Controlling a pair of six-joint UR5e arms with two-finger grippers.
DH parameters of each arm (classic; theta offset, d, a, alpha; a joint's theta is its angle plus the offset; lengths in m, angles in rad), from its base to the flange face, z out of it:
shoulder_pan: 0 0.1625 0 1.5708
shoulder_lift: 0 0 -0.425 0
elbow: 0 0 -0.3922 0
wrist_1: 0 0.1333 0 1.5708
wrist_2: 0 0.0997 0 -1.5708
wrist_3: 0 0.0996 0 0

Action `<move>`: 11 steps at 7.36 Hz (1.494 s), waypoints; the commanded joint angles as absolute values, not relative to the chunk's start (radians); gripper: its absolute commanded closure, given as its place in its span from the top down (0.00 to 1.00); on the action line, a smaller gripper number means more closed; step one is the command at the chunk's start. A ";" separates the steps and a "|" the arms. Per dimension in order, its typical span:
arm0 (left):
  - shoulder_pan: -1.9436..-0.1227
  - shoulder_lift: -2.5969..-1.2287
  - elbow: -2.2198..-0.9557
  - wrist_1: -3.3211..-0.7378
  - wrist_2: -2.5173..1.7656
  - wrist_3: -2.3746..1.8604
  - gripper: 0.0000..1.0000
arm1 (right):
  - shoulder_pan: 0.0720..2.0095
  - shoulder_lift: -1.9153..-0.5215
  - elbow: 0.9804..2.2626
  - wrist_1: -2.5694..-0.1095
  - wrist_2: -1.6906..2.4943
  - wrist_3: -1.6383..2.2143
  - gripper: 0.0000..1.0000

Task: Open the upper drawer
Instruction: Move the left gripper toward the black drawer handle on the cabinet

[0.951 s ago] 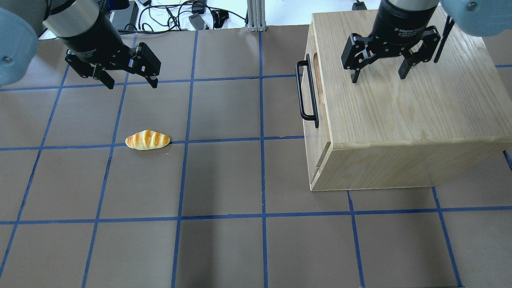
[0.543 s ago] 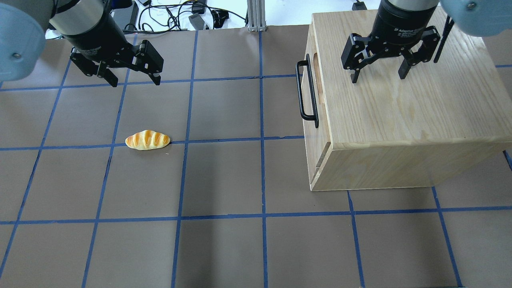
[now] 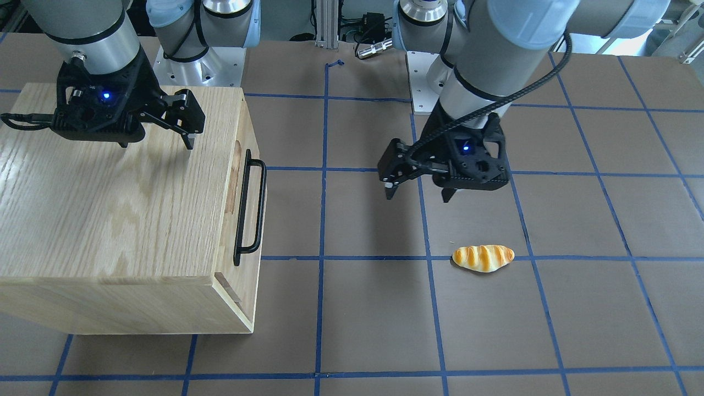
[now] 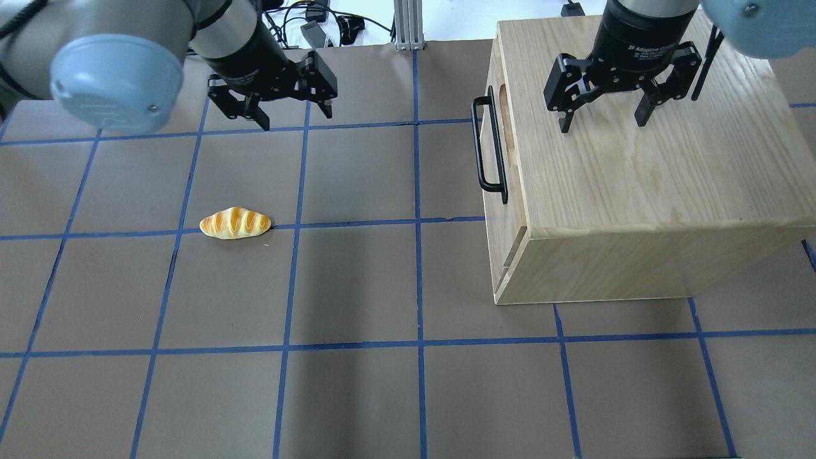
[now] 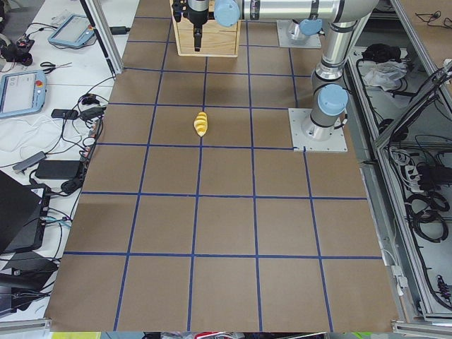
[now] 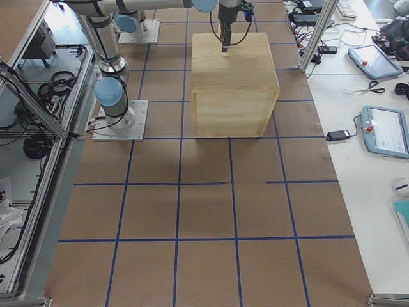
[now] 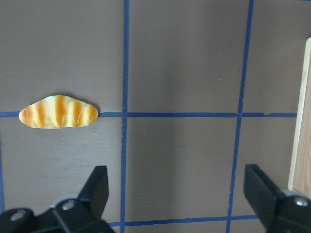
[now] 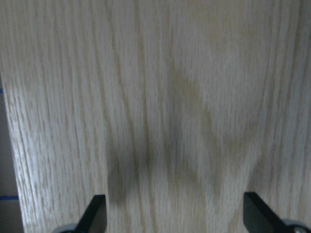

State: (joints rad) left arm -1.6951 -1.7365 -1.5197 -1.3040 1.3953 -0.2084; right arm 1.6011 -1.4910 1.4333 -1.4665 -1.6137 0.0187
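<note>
The upper drawer (image 4: 493, 141) is closed in the left face of the oak cabinet (image 4: 637, 178). Its black bar handle (image 4: 488, 150) stands out toward the table's middle. The front-facing view shows the drawer front (image 3: 231, 220), the handle (image 3: 260, 203) and the cabinet (image 3: 110, 209). My left gripper (image 4: 296, 119) is open and empty above the table, well left of the handle; it also shows in the front-facing view (image 3: 418, 196) and the left wrist view (image 7: 177, 194). My right gripper (image 4: 602, 124) is open and empty just above the cabinet top, as the front-facing view (image 3: 157, 144) also shows.
A toy bread roll (image 4: 236, 224) lies on the brown mat left of centre, near side of my left gripper; the left wrist view (image 7: 58, 112) shows it too. Cables and gear lie beyond the table's far edge (image 4: 306, 25).
My left arm has swung right, toward the cabinet, with its gripper still open. The right gripper, the drawer and the bread have not moved.
</note>
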 commanded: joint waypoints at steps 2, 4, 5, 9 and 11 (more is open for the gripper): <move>-1.834 -1.833 -1.520 -1.120 1.196 -0.357 1.00 | 1.601 -1.491 1.434 -1.466 -1.614 0.020 1.00; -1.864 -1.873 -1.523 -1.085 1.177 -0.388 1.00 | 1.601 -1.491 1.433 -1.466 -1.614 0.018 1.00; -1.887 -1.884 -1.523 -1.085 1.178 -0.390 1.00 | 1.601 -1.491 1.433 -1.466 -1.614 0.018 1.00; -1.910 -1.901 -1.529 -1.069 1.167 -0.407 1.00 | 1.601 -1.491 1.433 -1.466 -1.614 0.020 1.00; -1.910 -1.911 -1.531 -1.052 1.155 -0.407 1.00 | 1.601 -1.491 1.433 -1.466 -1.614 0.020 1.00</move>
State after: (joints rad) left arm -1.9093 -1.9051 -1.5298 -1.0629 1.1655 -0.4061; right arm 1.6012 -1.4910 1.4331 -1.4665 -1.6137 0.0193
